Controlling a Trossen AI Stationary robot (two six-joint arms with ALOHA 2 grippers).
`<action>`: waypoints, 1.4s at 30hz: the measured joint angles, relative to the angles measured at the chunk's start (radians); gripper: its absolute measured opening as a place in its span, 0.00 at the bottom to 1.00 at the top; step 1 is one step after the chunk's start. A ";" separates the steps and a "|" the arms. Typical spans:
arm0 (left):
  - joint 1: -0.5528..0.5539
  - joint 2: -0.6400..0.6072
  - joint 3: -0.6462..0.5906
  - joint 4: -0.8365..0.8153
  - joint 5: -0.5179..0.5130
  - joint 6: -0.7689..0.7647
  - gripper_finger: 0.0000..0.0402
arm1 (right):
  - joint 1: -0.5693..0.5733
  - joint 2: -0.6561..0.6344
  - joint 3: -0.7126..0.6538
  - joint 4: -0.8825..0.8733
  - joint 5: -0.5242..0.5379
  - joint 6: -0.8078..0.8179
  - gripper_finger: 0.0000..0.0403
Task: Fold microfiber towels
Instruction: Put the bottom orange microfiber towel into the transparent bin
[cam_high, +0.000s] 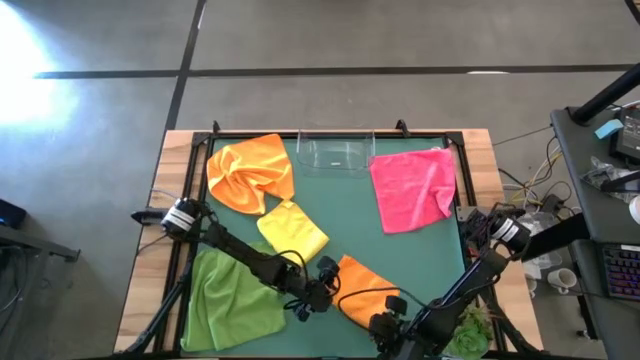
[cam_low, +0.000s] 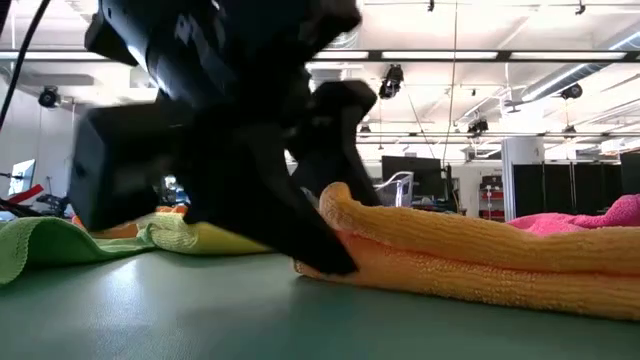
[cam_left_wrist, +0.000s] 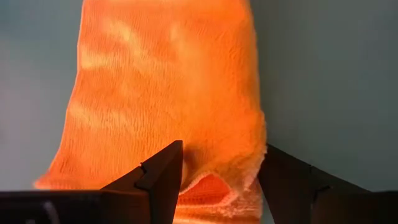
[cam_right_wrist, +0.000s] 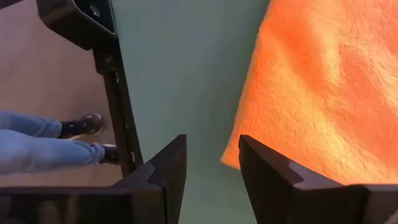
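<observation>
Left claw (cam_left_wrist: 221, 180), jaws wide astride the doubled edge of the folded orange towel (cam_high: 362, 288) at the tabletop's (cam_high: 340, 200) 6 o'clock; right claw (cam_right_wrist: 211, 180), parted and empty, beside the towel's corner. Step: reaching to grasp this towel with both claws; next, presumably, close both on it.

This is a robotics lab or workshop in a big industrial hall. The floor (cam_high: 330, 40) is bare polished concrete with dark seams. In the low view, a high open ceiling carries strip lights (cam_low: 450, 55), pipes and hung cameras (cam_low: 392, 78). Far off stand monitors (cam_low: 410, 172) and dark cabinets (cam_low: 570, 190). The wooden table (cam_high: 145, 270) with its green mat (cam_high: 350, 215) sits in a black frame. To the right is a desk (cam_high: 590, 200) with a keyboard (cam_high: 622, 272), loose cables (cam_high: 545, 165) and gear. A person's legs (cam_right_wrist: 43, 146) in jeans stand beside the table's near edge.
</observation>
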 joint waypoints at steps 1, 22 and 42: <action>0.003 0.007 0.000 0.004 -0.001 0.000 0.46 | 0.000 0.007 0.000 -0.004 0.009 0.007 0.34; 0.014 0.026 -0.011 -0.002 0.023 -0.185 0.23 | -0.023 0.125 0.007 -0.052 0.037 0.179 0.34; 0.015 -0.007 -0.009 -0.048 0.042 -0.239 0.01 | -0.064 0.126 0.073 -0.207 0.030 0.213 0.03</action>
